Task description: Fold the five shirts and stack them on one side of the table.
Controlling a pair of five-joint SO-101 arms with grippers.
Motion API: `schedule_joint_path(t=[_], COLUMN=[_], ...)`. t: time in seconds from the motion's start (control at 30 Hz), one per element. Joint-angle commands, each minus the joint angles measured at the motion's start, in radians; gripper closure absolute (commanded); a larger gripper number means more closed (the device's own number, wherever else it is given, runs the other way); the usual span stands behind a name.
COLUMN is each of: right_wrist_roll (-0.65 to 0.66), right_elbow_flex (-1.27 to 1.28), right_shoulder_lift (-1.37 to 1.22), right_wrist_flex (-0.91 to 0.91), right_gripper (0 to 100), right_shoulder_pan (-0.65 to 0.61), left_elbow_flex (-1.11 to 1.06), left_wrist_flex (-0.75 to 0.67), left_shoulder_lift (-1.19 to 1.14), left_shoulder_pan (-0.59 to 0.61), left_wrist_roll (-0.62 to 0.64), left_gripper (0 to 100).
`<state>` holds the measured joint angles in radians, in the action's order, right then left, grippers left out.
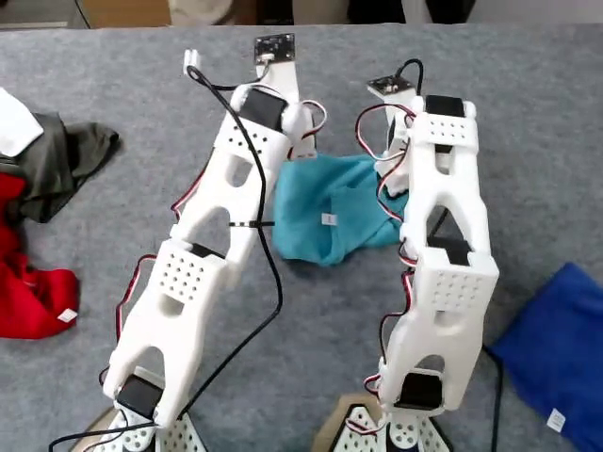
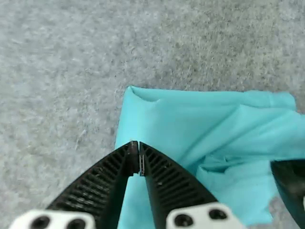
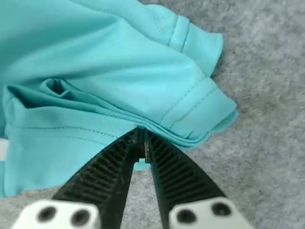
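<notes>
Left gripper [image 2: 135,153] is shut and empty, and right gripper [image 3: 142,140] is pinching an edge of the teal shirt [image 1: 311,207] lying mid-table between them, its white label [image 1: 328,219] facing up, print too small to read.

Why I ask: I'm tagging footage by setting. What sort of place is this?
Probably a robotics test bench: a white left arm and right arm stand side by side at a grey-covered table, with a teal shirt, a red shirt and a blue shirt laid out for handling.
</notes>
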<state>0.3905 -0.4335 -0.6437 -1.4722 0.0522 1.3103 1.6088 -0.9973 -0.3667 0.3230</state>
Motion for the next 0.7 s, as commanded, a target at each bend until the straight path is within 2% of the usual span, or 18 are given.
schedule_joint_path(t=[0.0, 0.2, 0.67], right_wrist_roll=[0.0, 0.0, 0.008], right_elbow_flex=[-0.048, -0.048, -0.048], right_shoulder_lift=[0.002, 0.004, 0.125], right_wrist_flex=[-0.003, -0.002, -0.041], right_gripper=[99.5, 99.5, 99.5], right_shoulder_pan=[-0.008, -0.008, -0.016], left_elbow_flex=[0.015, 0.008, 0.015], left_wrist_flex=[-0.038, -0.127, -0.135], left_shoulder_lift=[-0.024, -0.11, -0.162], left_shoulder_pan=[0.003, 0.055, 0.086], left_wrist_roll=[0.031, 0.032, 0.032], left_gripper=[98, 98, 98])
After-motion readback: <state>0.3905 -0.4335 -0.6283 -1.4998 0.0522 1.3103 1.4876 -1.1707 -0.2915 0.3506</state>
